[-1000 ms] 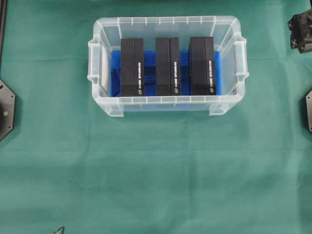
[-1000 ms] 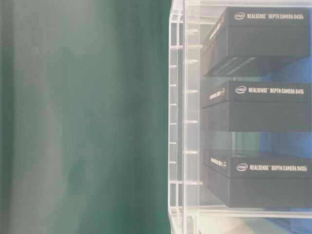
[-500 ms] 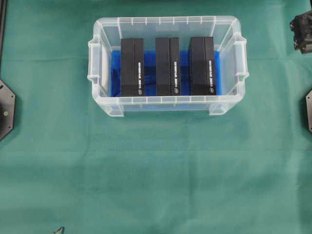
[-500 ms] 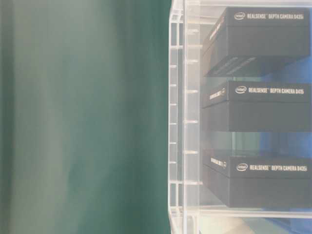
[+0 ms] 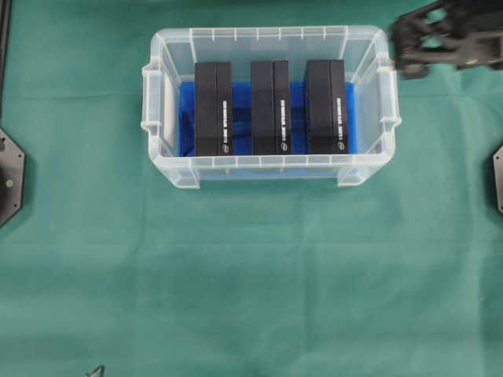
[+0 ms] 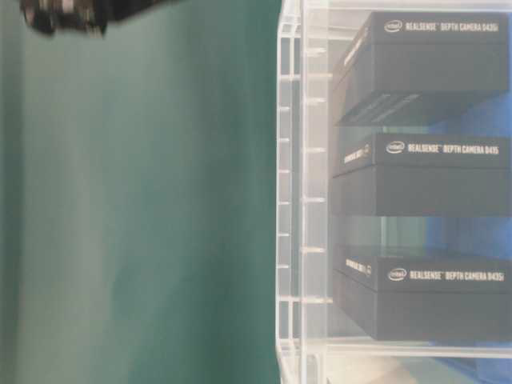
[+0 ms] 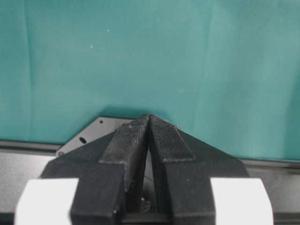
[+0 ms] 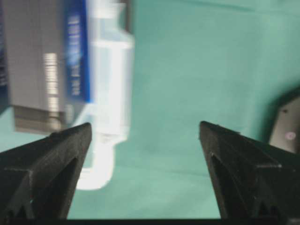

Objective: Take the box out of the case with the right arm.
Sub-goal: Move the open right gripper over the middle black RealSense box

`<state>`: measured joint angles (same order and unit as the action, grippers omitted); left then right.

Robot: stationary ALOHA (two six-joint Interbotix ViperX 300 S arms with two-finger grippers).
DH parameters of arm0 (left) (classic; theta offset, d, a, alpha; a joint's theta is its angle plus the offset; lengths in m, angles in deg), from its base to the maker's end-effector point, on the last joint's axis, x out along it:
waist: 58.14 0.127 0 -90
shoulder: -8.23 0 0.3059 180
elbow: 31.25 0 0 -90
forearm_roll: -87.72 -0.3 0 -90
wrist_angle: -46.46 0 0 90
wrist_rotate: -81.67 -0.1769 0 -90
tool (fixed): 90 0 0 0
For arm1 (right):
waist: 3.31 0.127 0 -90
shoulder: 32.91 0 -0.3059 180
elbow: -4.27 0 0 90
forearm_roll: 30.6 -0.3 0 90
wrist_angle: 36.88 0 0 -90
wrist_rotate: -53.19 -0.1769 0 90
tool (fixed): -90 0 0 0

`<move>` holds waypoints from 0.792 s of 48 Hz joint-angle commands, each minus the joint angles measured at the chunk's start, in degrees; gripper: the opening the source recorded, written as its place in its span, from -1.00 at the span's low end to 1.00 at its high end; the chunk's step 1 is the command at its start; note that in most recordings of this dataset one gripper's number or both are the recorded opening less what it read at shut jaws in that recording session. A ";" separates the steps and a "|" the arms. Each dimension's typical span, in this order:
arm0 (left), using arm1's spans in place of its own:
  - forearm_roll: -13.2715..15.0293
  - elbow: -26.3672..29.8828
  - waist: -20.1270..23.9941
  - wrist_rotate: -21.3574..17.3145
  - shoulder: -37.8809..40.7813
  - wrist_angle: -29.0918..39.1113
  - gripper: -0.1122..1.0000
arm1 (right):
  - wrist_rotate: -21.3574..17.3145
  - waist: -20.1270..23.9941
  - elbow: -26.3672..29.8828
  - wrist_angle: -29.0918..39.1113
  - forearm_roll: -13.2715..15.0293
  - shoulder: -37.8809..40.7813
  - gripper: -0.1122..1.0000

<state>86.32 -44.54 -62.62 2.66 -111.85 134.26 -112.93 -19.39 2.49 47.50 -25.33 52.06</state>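
The right arm point(image 5: 464, 35), all black, reaches in over the counter's far right corner. Its claw point(image 8: 145, 173) is spread wide and holds nothing. The left claw point(image 7: 149, 140) points down, its tips pressed together.

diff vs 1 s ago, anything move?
The right gripper swung in from the top-right edge of the overhead view toward the case, now beside its right end, jaws open and empty. Nothing grasped or released. Case, three black boxes and left gripper, shut, unchanged.
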 commanded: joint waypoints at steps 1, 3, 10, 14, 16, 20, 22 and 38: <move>-0.18 1.58 -0.09 0.00 0.09 -0.18 -0.80 | -0.35 1.41 5.62 -0.62 0.18 3.87 0.85; -0.18 1.58 -0.18 0.00 0.00 -0.18 -0.80 | -0.53 1.93 8.00 -0.70 0.35 5.89 0.85; -0.18 1.67 -0.18 0.00 -0.18 -0.18 -0.80 | -1.14 3.69 16.26 -0.70 0.53 13.80 0.85; -0.18 1.58 -0.18 0.00 -0.35 -0.18 -0.80 | -1.32 4.39 20.30 -0.79 0.44 17.49 0.85; -0.18 1.58 -0.18 0.00 -0.44 -0.18 -0.80 | -1.32 4.75 22.24 -0.88 0.44 19.16 0.85; -0.18 1.58 -0.09 0.00 -0.62 -0.18 -0.80 | -1.32 5.36 26.37 -1.41 0.44 22.85 0.85; -0.18 1.67 -0.18 -0.09 -0.62 -0.18 -0.80 | -1.32 5.45 27.86 -1.67 0.44 24.17 0.85; -0.18 1.76 -0.09 -0.09 -0.62 -0.18 -0.80 | -0.88 5.80 34.89 -2.11 0.53 30.15 0.85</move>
<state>86.32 -44.46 -62.62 2.66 -112.56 134.26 -113.89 -13.76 35.63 45.21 -24.98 83.17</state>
